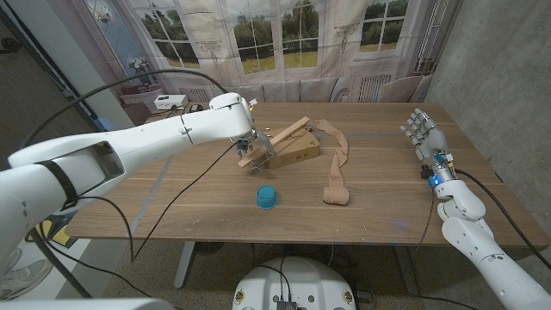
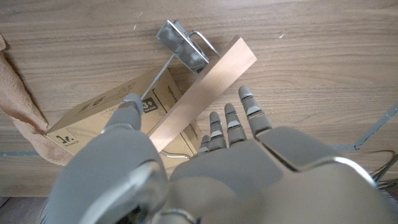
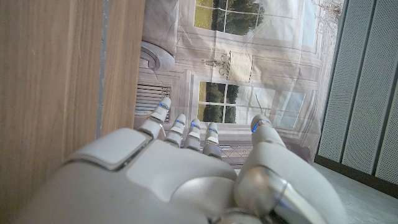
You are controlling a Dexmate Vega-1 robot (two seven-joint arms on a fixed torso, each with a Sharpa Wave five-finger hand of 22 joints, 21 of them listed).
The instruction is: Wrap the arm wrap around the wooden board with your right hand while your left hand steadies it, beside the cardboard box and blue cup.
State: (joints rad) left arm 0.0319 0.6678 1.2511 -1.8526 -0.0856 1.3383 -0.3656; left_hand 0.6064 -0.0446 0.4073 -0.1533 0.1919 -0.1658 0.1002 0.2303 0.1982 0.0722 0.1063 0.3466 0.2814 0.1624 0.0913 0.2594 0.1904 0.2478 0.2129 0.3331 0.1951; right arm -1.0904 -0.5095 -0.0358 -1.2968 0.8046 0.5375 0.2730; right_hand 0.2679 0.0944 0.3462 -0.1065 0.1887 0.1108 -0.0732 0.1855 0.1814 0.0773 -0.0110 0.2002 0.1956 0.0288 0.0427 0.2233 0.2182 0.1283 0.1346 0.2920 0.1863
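Observation:
The wooden board (image 1: 277, 141) leans slanted over the cardboard box (image 1: 298, 153) at the table's middle. My left hand (image 1: 248, 145) is at the board's lower end. In the left wrist view the board (image 2: 202, 93) runs between my thumb and straight fingers (image 2: 231, 124), with the thumb over the box (image 2: 99, 115); contact is unclear. The tan arm wrap (image 1: 336, 169) lies loose on the table right of the box, one end (image 2: 18, 102) beside it. The blue cup (image 1: 267, 197) stands in front. My right hand (image 1: 427, 134) is upright and open near the table's right edge, far from the wrap.
A metal clip on a wire frame (image 2: 181, 42) sits against the box by the board. The table's (image 1: 387, 215) right half is bare wood between the wrap and my right hand (image 3: 186, 168). A white object (image 1: 170, 102) sits beyond the far left corner.

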